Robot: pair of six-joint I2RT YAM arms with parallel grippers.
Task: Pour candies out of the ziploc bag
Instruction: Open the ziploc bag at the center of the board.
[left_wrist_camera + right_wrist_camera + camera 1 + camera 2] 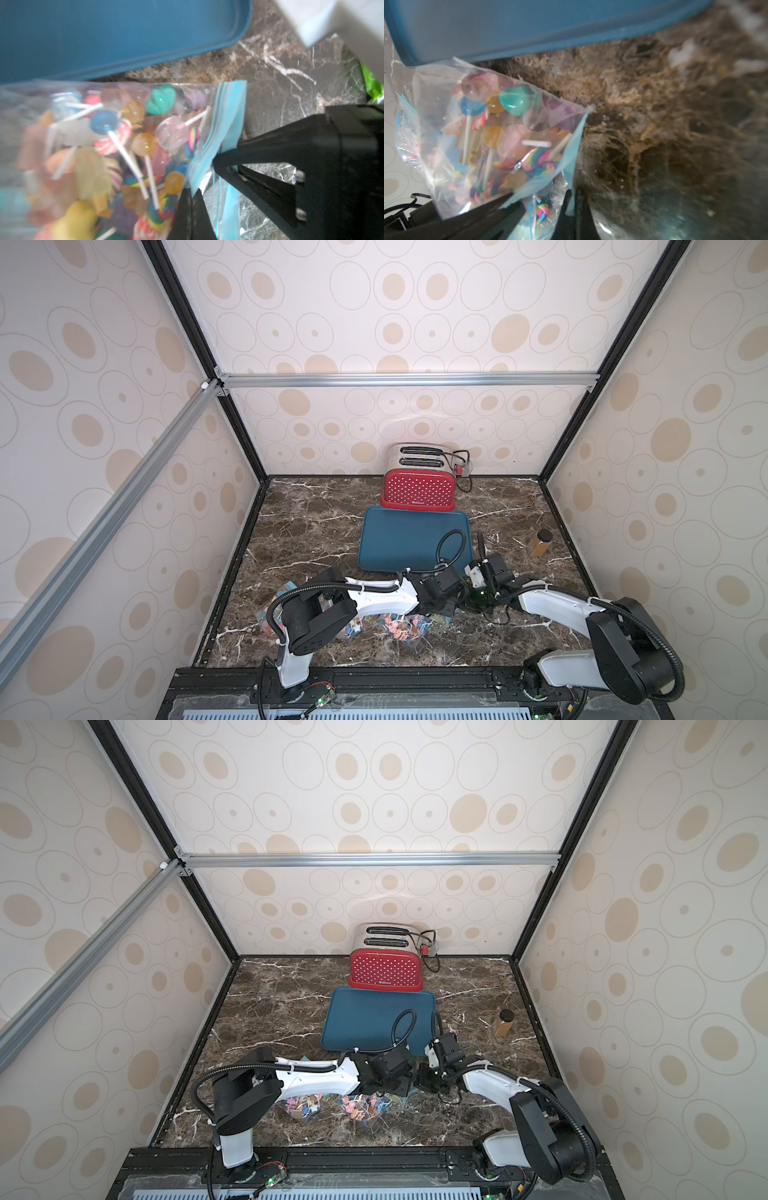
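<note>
The left end effector is clenched on the blue zip strip of the ziploc bag. The right end effector is clenched on the same strip just beside it (their tips nearly meet in both wrist views). The candies sit inside the clear bag, a jumble of coloured heads on white sticks. In both top views the bag lies under the left arm, at 6 o'clock from the blue tray and near its front rim. Whether it rests on the table I cannot tell. A red toaster stands at 12 o'clock of the tray, and a brown jar at 3 o'clock.
</note>
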